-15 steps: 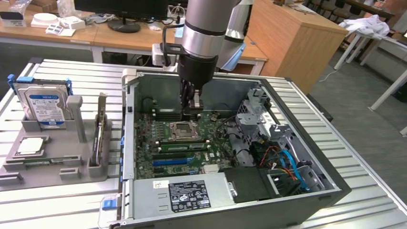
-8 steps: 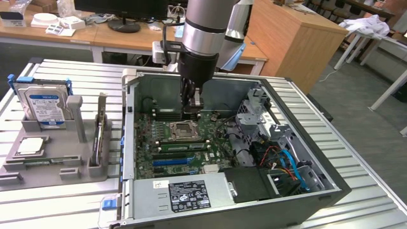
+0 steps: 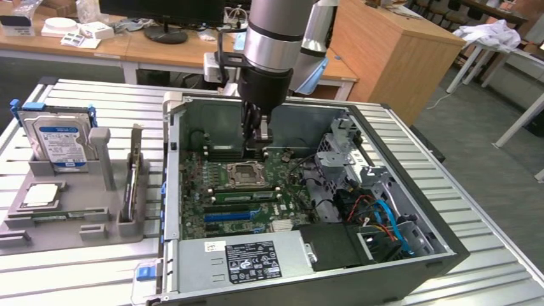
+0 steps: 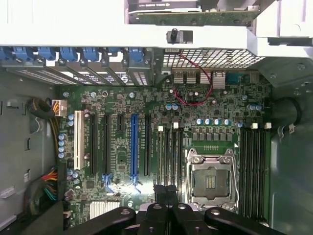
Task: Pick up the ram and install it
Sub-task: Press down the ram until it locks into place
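Exterior view: one ram [image 3: 134, 173], seemingly racked.

From my remote station I saw a grey floor [image 3: 476, 121] beyond the ribbed metal worktop [image 3: 76, 268]. A long wooden desk [image 3: 102, 48] ran past the worktop's far edge, carrying a monitor stand [image 3: 165, 33] and white boxes [image 3: 81, 30]. A tall wooden cabinet [image 3: 386, 54] stood beyond the worktop's far corner, with white table legs [image 3: 518, 121] farther toward the exterior view's right.
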`<state>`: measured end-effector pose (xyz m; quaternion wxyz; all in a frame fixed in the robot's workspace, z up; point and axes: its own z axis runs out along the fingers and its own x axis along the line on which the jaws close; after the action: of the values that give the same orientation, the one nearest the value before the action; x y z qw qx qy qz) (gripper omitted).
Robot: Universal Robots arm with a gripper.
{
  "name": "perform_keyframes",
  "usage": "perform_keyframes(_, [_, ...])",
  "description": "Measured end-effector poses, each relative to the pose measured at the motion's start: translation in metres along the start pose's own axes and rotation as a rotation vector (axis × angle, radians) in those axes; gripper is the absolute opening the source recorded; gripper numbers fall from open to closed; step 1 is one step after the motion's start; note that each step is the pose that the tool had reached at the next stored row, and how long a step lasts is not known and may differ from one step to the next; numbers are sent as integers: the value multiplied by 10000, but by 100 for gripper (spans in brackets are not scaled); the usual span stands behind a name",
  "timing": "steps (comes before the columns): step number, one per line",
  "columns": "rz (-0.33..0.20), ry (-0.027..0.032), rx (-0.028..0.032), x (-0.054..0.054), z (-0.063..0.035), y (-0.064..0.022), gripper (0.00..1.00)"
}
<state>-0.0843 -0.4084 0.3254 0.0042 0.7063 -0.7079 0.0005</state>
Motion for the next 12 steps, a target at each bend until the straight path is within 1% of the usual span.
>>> perform_keyframes(12, [0,0,0,1,-96,1,11])
